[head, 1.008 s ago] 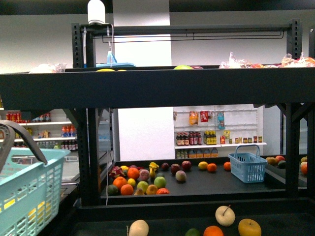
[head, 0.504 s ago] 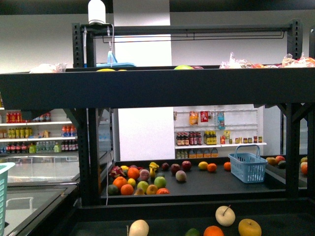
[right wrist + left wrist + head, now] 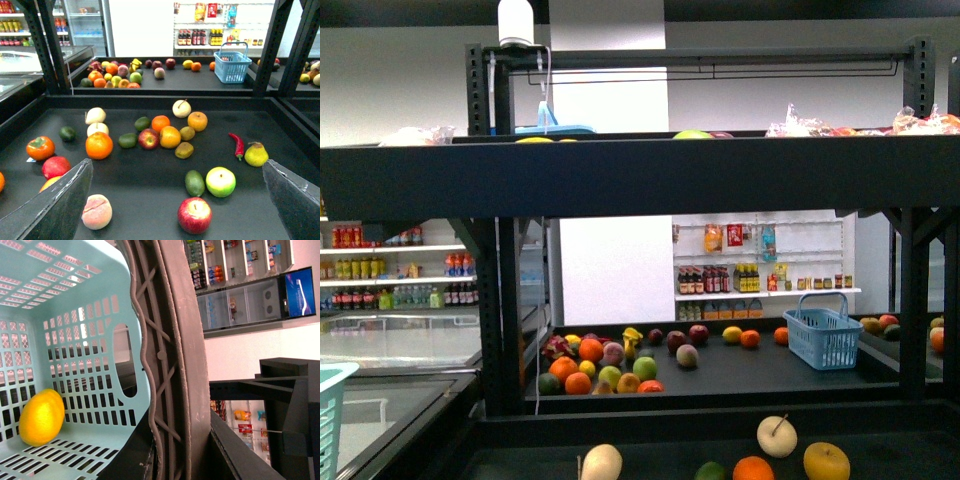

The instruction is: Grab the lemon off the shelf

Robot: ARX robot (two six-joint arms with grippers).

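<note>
Right claw (image 3: 177, 162) hangs wide and empty over the shelf (image 3: 235, 215); its two grey fingers (image 3: 55, 205) frame the lower corners of the right wrist view, with loose fruit between and beyond them. No lemon shows there for certain. The lemon (image 3: 41, 417) lies at the lower left of the left wrist view, on the floor of the teal basket (image 3: 90, 365), long axis tilted up toward the basket wall. That puts it on the left arm's side, away from the right claw. Only that view shows it. The front view catches just a basket corner at lower left and neither arm. The left claw is closed on the basket's brown handle.
</note>
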